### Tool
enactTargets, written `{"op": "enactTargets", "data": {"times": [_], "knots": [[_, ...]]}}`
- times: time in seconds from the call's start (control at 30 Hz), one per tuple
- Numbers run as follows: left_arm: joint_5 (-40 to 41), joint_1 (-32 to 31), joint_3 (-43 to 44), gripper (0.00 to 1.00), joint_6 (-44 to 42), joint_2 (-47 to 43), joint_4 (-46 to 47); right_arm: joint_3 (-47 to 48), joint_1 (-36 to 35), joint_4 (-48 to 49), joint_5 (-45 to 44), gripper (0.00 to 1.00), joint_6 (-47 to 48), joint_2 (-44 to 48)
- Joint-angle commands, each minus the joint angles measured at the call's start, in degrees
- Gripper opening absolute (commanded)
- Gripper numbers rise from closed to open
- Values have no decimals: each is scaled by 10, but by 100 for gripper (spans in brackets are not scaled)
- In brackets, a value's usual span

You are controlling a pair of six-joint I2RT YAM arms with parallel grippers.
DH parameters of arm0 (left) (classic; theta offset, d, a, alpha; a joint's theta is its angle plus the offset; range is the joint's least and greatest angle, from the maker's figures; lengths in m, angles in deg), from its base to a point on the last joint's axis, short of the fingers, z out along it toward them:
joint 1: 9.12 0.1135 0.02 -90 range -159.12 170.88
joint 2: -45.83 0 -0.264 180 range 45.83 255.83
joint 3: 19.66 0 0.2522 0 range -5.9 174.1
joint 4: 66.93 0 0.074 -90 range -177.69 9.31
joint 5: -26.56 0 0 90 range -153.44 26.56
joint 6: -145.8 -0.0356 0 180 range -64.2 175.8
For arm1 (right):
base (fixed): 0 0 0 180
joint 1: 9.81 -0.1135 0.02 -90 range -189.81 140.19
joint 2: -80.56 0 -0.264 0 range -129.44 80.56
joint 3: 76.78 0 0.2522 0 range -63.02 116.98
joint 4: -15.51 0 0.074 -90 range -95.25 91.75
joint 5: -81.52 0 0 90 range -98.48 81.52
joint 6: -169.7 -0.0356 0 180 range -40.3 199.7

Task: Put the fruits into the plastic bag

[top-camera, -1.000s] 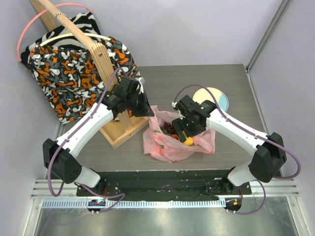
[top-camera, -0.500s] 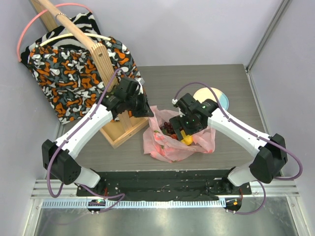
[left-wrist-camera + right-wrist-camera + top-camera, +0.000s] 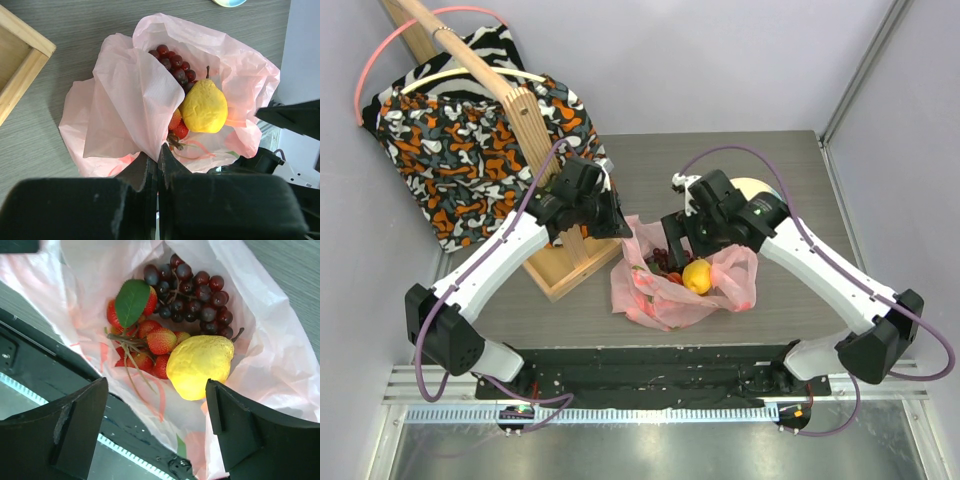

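Note:
The pink plastic bag lies open on the table with the fruits inside it. A yellow pear-like fruit rests beside red strawberries with a green leaf, and a dark purple grape bunch lies behind them. My left gripper is shut on the bag's rim and holds that edge up. My right gripper hangs open above the bag's mouth, nothing between its fingers, the yellow fruit just below it.
A pale blue plate lies behind the right arm, partly hidden by it. A wooden frame stands left of the bag, its corner in the left wrist view. The orange-black patterned cloth hangs at the far left.
My right gripper has let go of the yellow fruit, which now lies in the bag, and has lifted back toward the plate. The left gripper has kept its hold.

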Motion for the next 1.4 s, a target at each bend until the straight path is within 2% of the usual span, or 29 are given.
{"op": "enactTargets", "data": {"times": [0.0,0.17,0.33,0.5,1.07,1.17,1.3,1.33,1.37], "knots": [[5,6,3,0,15,-20,18,40,-3,-35,-49,85,-36,32],[3,7,3,0,14,-18,18,20,-4,-79,-104,77,-66,55],[3,6,4,0,12,-18,16,-16,-3,-99,-107,67,-84,73],[2,7,3,0,13,-20,16,-47,-3,-91,-114,63,-87,73],[9,7,-12,0,18,-41,13,-90,-2,-27,-132,57,-58,22],[7,6,-11,0,14,-44,16,-106,-2,-23,-126,52,-64,22],[7,1,-10,0,7,-44,18,-124,-2,-18,-136,29,-72,33],[6,-2,-8,0,7,-44,18,-124,-1,-18,-138,20,-75,37],[6,-4,-6,0,5,-44,19,-120,1,-17,-140,16,-79,46]]}}
